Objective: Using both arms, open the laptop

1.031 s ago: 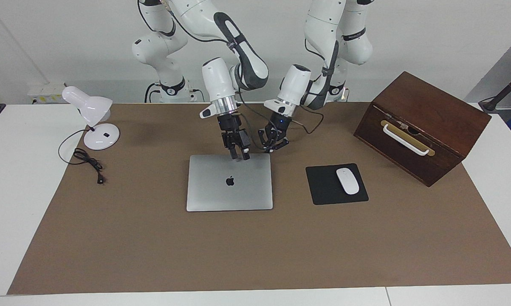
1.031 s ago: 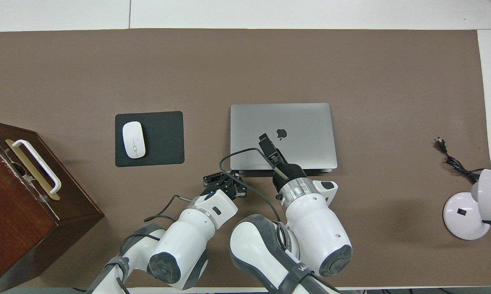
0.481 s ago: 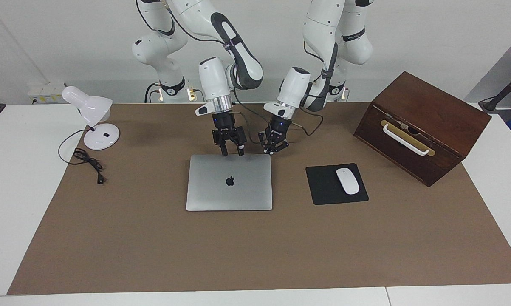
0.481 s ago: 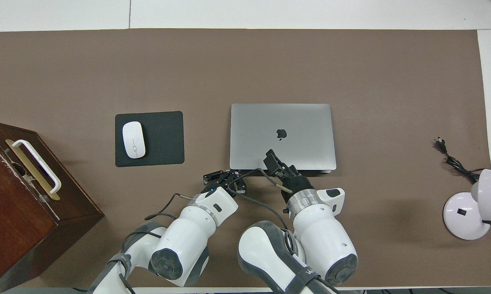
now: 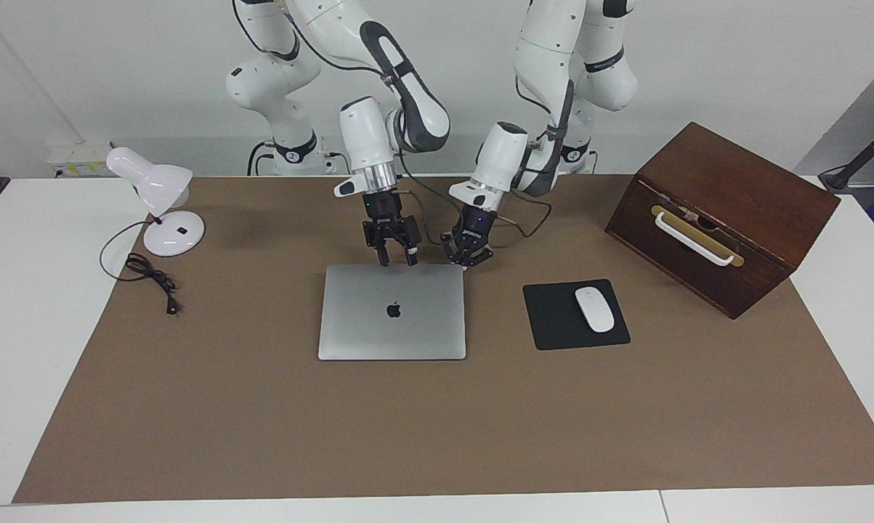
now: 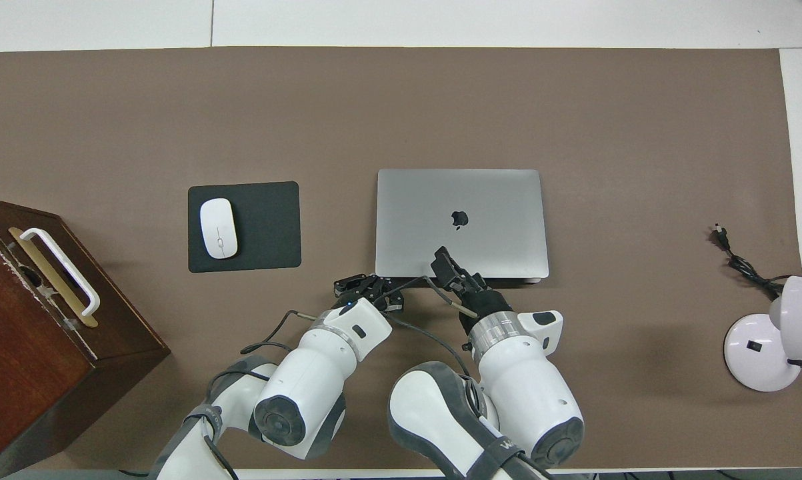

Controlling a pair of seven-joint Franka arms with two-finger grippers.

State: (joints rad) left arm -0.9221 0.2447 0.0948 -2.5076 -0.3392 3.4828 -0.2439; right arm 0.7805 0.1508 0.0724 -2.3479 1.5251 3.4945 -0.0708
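The silver-grey laptop (image 5: 393,319) lies slightly ajar on the brown mat, apple logo up; it also shows in the overhead view (image 6: 487,200). My right gripper (image 5: 396,259) is open and points down, just above the lid's edge nearest the robots; in the overhead view the right gripper (image 6: 443,261) covers that edge. My left gripper (image 5: 468,260) hangs low beside the laptop's corner nearest the robots, toward the left arm's end of the table; it also shows in the overhead view (image 6: 369,288). Neither gripper holds anything.
A black mouse pad (image 5: 553,327) with a white mouse (image 5: 594,309) lies beside the laptop toward the left arm's end. A brown wooden box (image 5: 723,214) with a white handle stands past it. A white desk lamp (image 5: 157,207) and its cable (image 5: 150,280) are toward the right arm's end.
My right gripper has drawn back from over the lid to the laptop's edge nearest the robots and stands more upright. My left gripper has shifted slightly by the corner. The laptop has not moved.
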